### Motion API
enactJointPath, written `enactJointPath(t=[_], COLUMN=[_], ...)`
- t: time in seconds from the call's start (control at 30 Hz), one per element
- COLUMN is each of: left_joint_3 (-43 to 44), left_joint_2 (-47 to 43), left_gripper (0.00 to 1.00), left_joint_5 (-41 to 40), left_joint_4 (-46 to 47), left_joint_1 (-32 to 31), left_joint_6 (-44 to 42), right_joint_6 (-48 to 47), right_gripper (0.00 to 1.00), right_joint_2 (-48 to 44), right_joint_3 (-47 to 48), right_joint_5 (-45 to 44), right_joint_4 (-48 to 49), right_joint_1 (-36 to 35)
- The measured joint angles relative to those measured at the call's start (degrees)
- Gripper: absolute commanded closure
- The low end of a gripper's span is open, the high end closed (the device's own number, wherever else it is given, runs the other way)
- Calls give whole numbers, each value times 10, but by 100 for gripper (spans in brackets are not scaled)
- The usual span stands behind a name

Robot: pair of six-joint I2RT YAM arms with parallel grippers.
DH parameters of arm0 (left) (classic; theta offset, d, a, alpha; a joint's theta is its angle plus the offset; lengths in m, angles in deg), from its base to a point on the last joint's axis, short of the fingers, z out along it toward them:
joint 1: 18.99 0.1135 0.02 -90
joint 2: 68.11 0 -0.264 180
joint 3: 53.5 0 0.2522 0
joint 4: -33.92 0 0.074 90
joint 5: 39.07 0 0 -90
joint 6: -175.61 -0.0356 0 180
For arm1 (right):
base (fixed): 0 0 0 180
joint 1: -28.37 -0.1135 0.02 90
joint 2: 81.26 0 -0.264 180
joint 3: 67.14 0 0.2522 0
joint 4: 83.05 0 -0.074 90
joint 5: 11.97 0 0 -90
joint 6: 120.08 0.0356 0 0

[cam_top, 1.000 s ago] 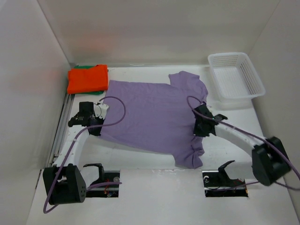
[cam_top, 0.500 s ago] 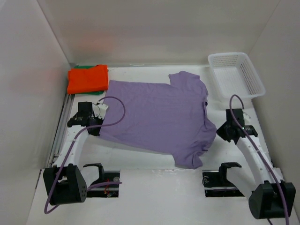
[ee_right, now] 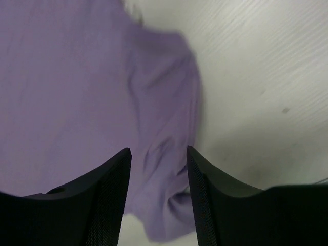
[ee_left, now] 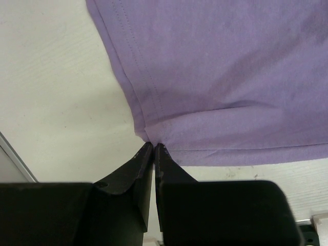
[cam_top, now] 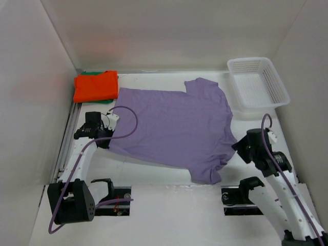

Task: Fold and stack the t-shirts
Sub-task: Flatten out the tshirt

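One purple shirt [cam_top: 174, 125] spread flat | left gripper [ee_left: 154, 144] pinched tight on its corner | right gripper [ee_right: 158, 154] jaws apart, empty (by a sleeve) | orange shirt [cam_top: 96, 85] folded on green shirt [cam_top: 91, 73]

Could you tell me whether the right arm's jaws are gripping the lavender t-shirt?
No, the right wrist view shows the right gripper with jaws apart, pinching none of the lavender t-shirt beyond them.

A flat white bench [cam_top: 169, 77] sits boxed in by three plain matte white walls: a back wall [cam_top: 169, 31], a left wall [cam_top: 31, 102] and a right wall [cam_top: 307, 77]. A grey metal rail [cam_top: 66, 138] runs along the bench's left edge. The light is soft and even, with a faint orange tint low on the back wall.
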Motion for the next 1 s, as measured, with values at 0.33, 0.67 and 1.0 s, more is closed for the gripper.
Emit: enactJointPath(t=[0.33,0.67,1.0], left_joint_3=[-11,-11,-11], left_joint_2=[0,0,0], left_gripper=[96,95,95], left_joint_5=[-1,-1,-1], left_joint_4=[16,19,20], left_joint_1=[0,-4,-8], left_joint_6=[0,-4,-11], right_joint_6=[322,403,359], right_gripper=[50,52,58], right_joint_2=[102,274,306], right_joint_3=[-17,14,10], right_joint_5=[-34,-73,-72], right_joint_4=[-144,-152,-81], right_joint_1=[-559,-650,-616])
